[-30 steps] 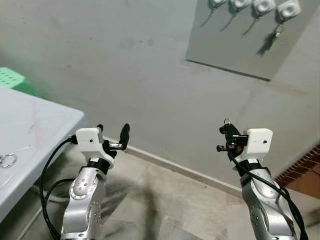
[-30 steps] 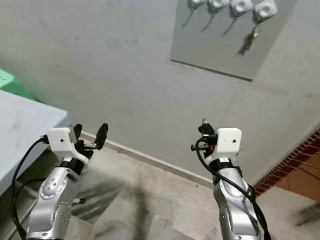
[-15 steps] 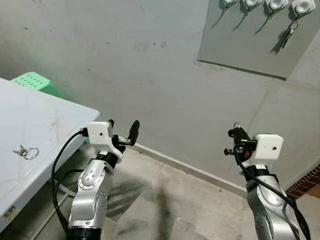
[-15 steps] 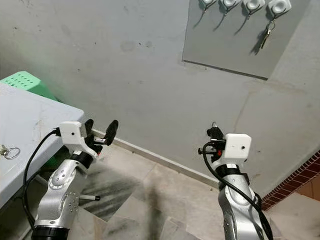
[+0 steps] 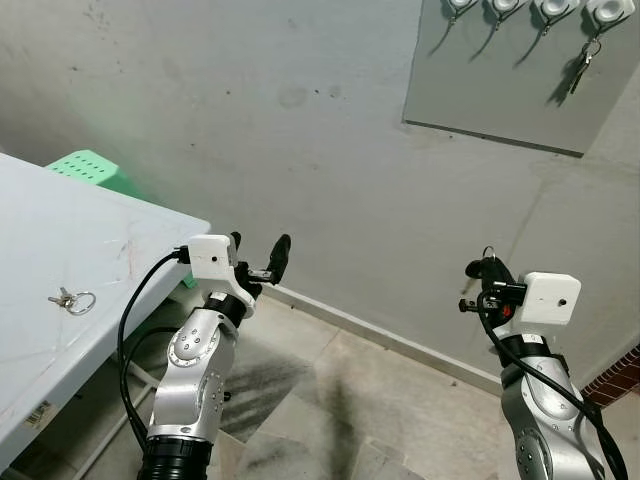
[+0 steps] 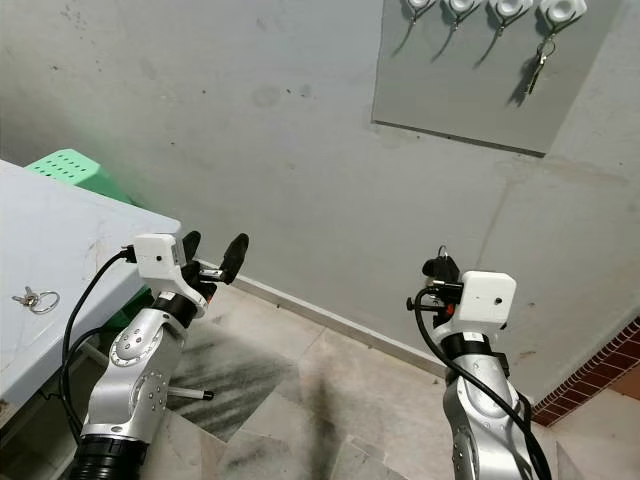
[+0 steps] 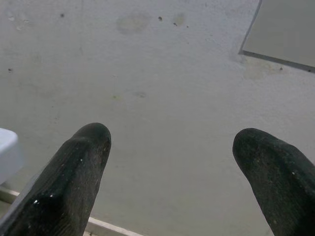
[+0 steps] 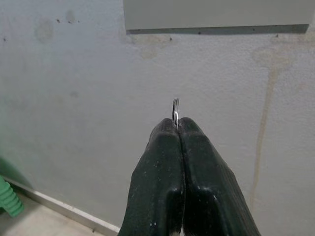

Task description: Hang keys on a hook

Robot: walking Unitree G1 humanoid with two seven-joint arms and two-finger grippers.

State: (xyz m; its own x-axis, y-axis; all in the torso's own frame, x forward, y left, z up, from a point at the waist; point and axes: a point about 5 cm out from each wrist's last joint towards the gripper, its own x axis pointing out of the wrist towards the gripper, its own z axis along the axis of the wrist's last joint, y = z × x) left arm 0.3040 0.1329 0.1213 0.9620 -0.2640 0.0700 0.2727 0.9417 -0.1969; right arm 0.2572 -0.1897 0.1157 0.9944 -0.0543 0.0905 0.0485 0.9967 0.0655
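My right tool (image 8: 178, 129) pinches a thin silver key ring (image 8: 175, 112) by its edge; left tool (image 5: 258, 257) wide, idle. Risk: the ring slips before reaching the white wall hooks (image 5: 545, 8).

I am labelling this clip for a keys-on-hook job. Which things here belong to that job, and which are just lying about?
Part of the job:
- thin silver key ring, pinched in the shut right gripper
- grey wall panel with white hooks
- keys already hanging on the rightmost hook

Just lying about:
- second set of keys on a ring on the white table
- green plastic stool
- open left gripper, idle
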